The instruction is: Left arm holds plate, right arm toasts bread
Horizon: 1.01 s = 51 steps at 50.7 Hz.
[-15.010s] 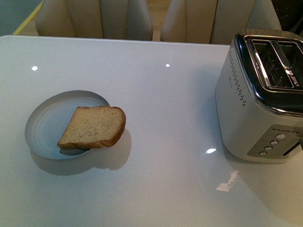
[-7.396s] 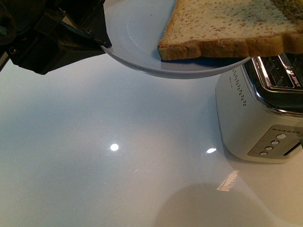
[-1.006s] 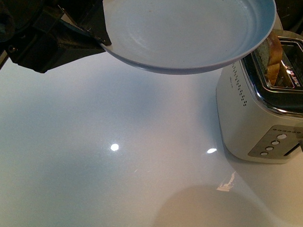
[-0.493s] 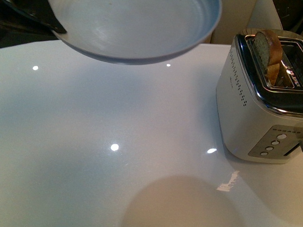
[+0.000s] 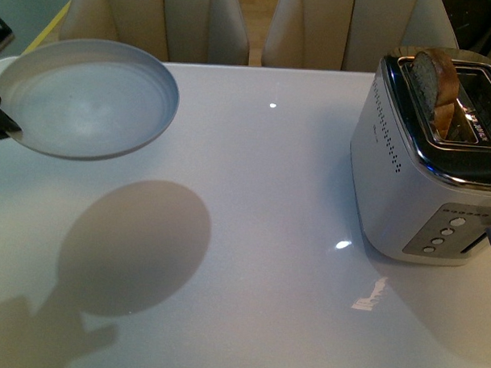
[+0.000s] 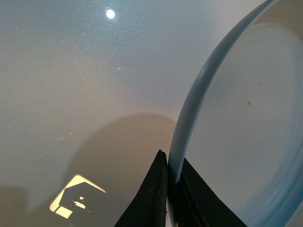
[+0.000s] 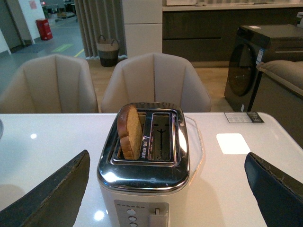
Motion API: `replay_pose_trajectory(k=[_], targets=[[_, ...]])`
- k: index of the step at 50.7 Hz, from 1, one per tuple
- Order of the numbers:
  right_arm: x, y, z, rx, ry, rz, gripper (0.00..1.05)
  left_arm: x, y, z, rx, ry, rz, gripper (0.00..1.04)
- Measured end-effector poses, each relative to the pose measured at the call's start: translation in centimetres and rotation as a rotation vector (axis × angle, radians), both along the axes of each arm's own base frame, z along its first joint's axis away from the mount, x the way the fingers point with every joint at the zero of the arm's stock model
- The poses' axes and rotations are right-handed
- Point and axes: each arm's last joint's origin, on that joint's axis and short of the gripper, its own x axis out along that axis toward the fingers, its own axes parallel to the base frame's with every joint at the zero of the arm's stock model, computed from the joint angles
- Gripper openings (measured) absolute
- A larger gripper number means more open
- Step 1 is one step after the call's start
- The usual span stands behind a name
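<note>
Since half a second back, the plate (image 5: 87,98) has swung away from the toaster (image 5: 407,181) to the far left of your front view, and it now shows smaller and lower in the picture. It is held off the surface (image 5: 260,233) and casts a round shadow (image 5: 134,249) on the white top below it, on the side nearer you. Nothing lies on the plate.

Your left claw (image 6: 170,189) is clamped on the plate's rim. In the left wrist view one black finger (image 6: 154,198) sits against the outside of the rim and the other (image 6: 199,203) against the inside. In the front view only a sliver of that claw shows at the left edge, at the plate's rim.

The bread (image 5: 437,86) stands upright in the toaster, in the slot on the plate's side. Its rounded crust pokes above the chrome top. Your right wrist view shows the same slice (image 7: 129,132) from the end with the buttons and lever (image 7: 154,215). You cannot tell from either view whether the lever is pressed.

Your right claw (image 7: 166,158) is spread wide with nothing between its fingers, and it is clear of the toaster (image 7: 142,179). It does not show in the front view.

Two beige chairs (image 5: 154,19) stand behind the surface.
</note>
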Motion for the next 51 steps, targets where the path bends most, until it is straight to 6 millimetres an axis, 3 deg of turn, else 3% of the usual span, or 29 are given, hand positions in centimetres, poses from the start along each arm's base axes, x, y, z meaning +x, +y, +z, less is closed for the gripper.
replay_pose_trajectory(k=[11, 29, 49, 51], targets=[[0.0, 0.0, 0.0, 0.0, 0.0, 0.0, 0.96, 0.3, 1.2, -4.3, -0.013, 0.051, 0.0, 0.03], [0.0, 0.0, 0.0, 0.0, 0.0, 0.0, 0.96, -1.4, 2.7, -11.4, 0.0, 0.151, 0.0, 0.03], [0.0, 0.0, 0.0, 0.0, 0.0, 0.0, 0.96, -1.8, 2.3, -14.3, -0.075, 0.159, 0.027, 0.03], [0.0, 0.0, 0.0, 0.0, 0.0, 0.0, 0.96, -1.9, 2.3, -14.5, -0.082, 0.159, 0.038, 0.1]])
